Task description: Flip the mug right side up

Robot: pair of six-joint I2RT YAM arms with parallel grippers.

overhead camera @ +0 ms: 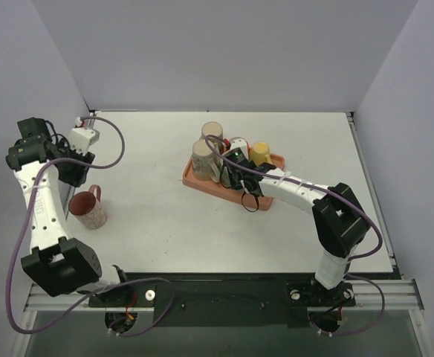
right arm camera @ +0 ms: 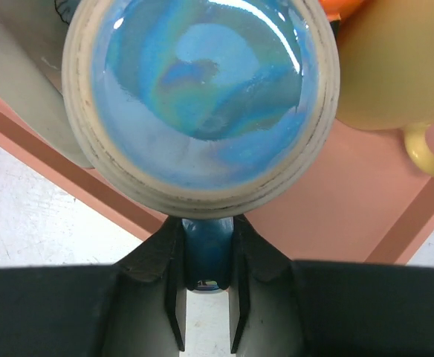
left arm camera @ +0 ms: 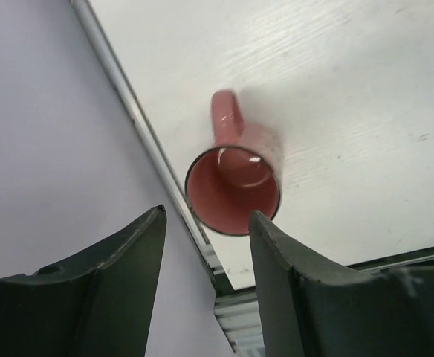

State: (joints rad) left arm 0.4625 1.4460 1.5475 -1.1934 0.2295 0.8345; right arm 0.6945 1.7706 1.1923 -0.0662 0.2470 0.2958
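Note:
In the right wrist view a blue mug [right arm camera: 202, 89] shows its glazed underside with a pale unglazed ring, so it stands bottom up in the salmon tray [right arm camera: 336, 216]. My right gripper [right arm camera: 206, 227] is shut on this mug's blue handle [right arm camera: 207, 253]. In the top view that gripper [overhead camera: 235, 167] covers the blue mug. At the far left a red mug [overhead camera: 91, 210] stands mouth up on the table. My left gripper [left arm camera: 207, 214] hangs open above the red mug [left arm camera: 233, 190], apart from it.
The tray [overhead camera: 195, 181] also holds a yellow mug [overhead camera: 260, 153] right of my gripper and two beige mugs [overhead camera: 212, 132] [overhead camera: 203, 160] to its left. A side wall and the table's metal rail [left arm camera: 139, 123] run close beside the red mug.

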